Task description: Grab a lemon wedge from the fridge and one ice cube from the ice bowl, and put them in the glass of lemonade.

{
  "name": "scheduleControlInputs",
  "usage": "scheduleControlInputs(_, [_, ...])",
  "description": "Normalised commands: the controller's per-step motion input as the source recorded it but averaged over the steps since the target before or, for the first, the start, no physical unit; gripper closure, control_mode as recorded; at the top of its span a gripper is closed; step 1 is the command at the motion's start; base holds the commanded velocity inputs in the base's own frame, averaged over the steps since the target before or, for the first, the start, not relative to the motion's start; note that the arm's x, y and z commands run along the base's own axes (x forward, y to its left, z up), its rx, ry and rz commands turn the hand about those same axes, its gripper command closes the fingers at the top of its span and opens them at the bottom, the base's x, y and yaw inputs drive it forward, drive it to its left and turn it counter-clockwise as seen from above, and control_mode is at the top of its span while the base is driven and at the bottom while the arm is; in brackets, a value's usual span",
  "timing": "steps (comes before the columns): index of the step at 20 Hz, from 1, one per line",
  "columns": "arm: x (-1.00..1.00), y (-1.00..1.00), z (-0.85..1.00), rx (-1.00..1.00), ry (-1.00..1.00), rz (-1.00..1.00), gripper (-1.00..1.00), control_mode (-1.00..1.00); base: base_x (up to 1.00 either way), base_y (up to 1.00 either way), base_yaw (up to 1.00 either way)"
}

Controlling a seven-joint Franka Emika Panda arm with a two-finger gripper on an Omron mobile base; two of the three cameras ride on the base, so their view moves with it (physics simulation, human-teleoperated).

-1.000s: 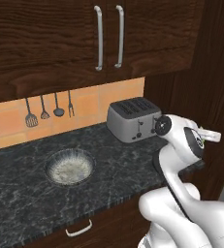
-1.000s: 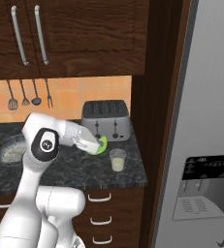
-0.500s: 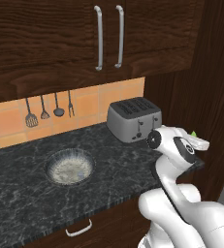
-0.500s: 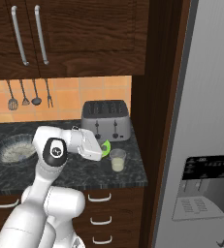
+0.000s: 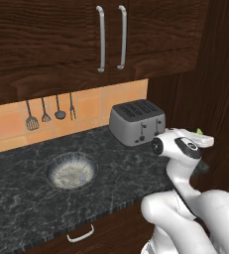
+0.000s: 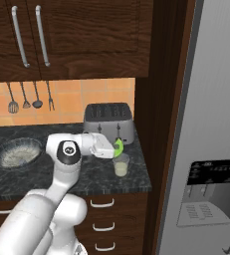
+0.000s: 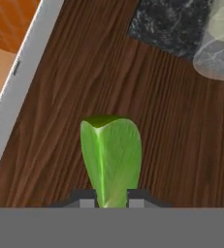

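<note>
Lime-green, the lemon wedge (image 7: 111,160) sticks out from between the two fingertips of the gripper (image 7: 111,199), which pinch it at its base. From the right, the gripper (image 6: 115,149) hangs just above the glass of lemonade (image 6: 120,165), holding pale yellow-green liquid. That glass stands on the dark counter (image 6: 94,174) before the toaster (image 6: 109,121). Well to the left sits the ice bowl (image 5: 71,170) with whitish, speckled contents.

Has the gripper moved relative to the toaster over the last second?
Yes. In the right base view the gripper, shut on the lemon wedge, has dropped from level with the toaster toward the glass of lemonade.
</note>
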Motion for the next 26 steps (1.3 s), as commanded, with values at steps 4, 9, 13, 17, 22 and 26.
scheduleControlInputs(4, [0.37,0.03,-0.20,-0.04,0.04,0.00,1.00,-1.00,0.00,0.00,0.00])
scheduleControlInputs(9, [0.05,0.00,-0.19,0.00,0.00,0.00,1.00,-1.00,0.00,0.00,0.00])
scheduleControlInputs(13, [0.02,0.03,-0.16,0.00,0.00,-0.01,1.00,-1.00,0.00,0.00,0.00])
scheduleControlInputs(17, [0.02,0.10,-0.34,-0.01,0.01,0.00,1.00,-1.00,0.00,0.00,0.00])
scheduleControlInputs(22, [0.17,0.02,-0.53,-0.04,0.01,0.00,1.00,-1.00,0.00,0.00,0.00])
scheduleControlInputs(26, [0.11,0.00,-0.64,-0.01,0.00,0.00,1.00,-1.00,0.00,0.00,0.00])
